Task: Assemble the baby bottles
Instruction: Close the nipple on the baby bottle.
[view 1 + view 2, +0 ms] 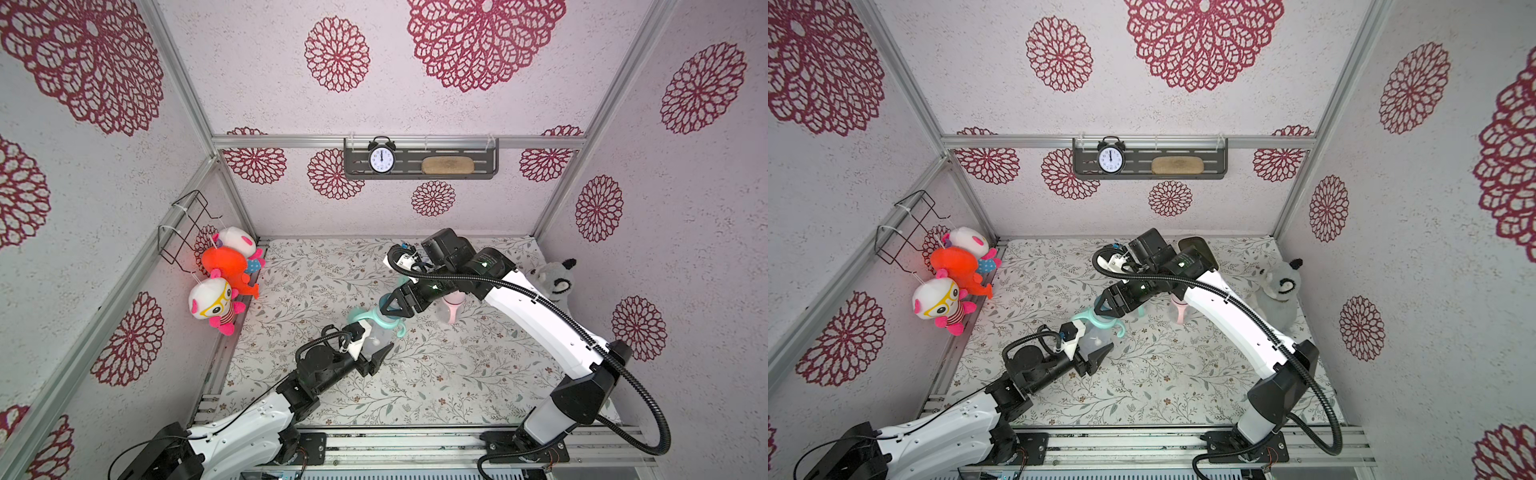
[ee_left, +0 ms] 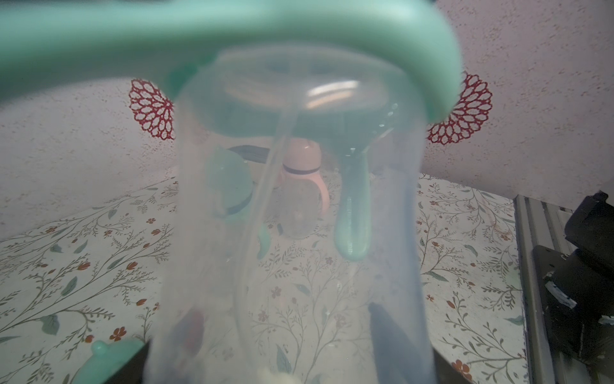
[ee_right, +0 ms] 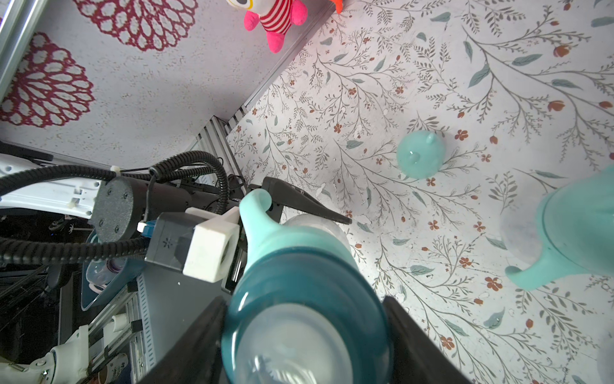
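Note:
My left gripper (image 1: pixel 376 353) (image 1: pixel 1096 353) is shut on a clear baby bottle (image 1: pixel 374 336) (image 2: pixel 299 232) that fills the left wrist view. Its dark fingers (image 2: pixel 385 332) show through the plastic. A mint two-handled ring (image 1: pixel 365 318) (image 2: pixel 232 33) sits round the bottle's neck. My right gripper (image 1: pixel 386 305) (image 3: pixel 304 301) is shut on the teal nipple collar (image 3: pixel 305 282) at that bottle's top. A mint dome cap (image 3: pixel 420 158) lies on the mat. A pink bottle (image 1: pixel 451 307) (image 1: pixel 1179 311) stands under the right arm, and another mint bottle (image 3: pixel 581 232) stands beside it.
Plush toys (image 1: pixel 224 282) hang at the left wall and a grey plush raccoon (image 1: pixel 552 282) sits at the right wall. A shelf with an alarm clock (image 1: pixel 381 160) hangs on the back wall. The floral mat (image 1: pixel 415 386) ends at a metal rail (image 1: pixel 415 436) in front.

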You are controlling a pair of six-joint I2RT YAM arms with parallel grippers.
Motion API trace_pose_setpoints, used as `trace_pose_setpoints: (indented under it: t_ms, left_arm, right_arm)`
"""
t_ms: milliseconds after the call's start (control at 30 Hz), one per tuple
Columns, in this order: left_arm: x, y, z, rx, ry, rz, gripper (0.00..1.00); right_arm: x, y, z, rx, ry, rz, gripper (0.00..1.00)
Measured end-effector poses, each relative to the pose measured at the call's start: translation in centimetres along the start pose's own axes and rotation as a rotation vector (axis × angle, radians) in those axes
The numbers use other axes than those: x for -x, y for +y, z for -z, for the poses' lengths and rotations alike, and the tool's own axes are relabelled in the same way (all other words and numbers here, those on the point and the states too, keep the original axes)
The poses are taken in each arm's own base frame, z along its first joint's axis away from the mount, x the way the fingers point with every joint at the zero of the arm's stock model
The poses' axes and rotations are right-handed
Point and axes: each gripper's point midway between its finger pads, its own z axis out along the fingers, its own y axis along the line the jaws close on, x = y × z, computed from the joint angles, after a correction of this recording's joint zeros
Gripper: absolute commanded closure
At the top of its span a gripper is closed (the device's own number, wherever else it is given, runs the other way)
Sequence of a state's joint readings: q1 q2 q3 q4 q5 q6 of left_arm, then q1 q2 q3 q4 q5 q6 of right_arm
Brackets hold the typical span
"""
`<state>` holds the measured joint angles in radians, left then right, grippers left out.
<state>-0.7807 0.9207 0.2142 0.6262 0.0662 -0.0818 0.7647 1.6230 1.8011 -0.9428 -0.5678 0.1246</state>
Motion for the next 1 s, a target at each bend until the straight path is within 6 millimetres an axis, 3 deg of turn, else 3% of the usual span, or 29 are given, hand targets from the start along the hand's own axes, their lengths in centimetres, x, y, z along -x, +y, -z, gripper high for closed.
trace_pose_setpoints:
  t_ms: [1000]
  left_arm:
    - [0.1, 0.3, 0.2, 0.051, 0.002, -0.04, 1.0]
  right_arm:
    - [-0.8, 0.5, -1.7, 0.096, 0.035, -0.046, 0.37]
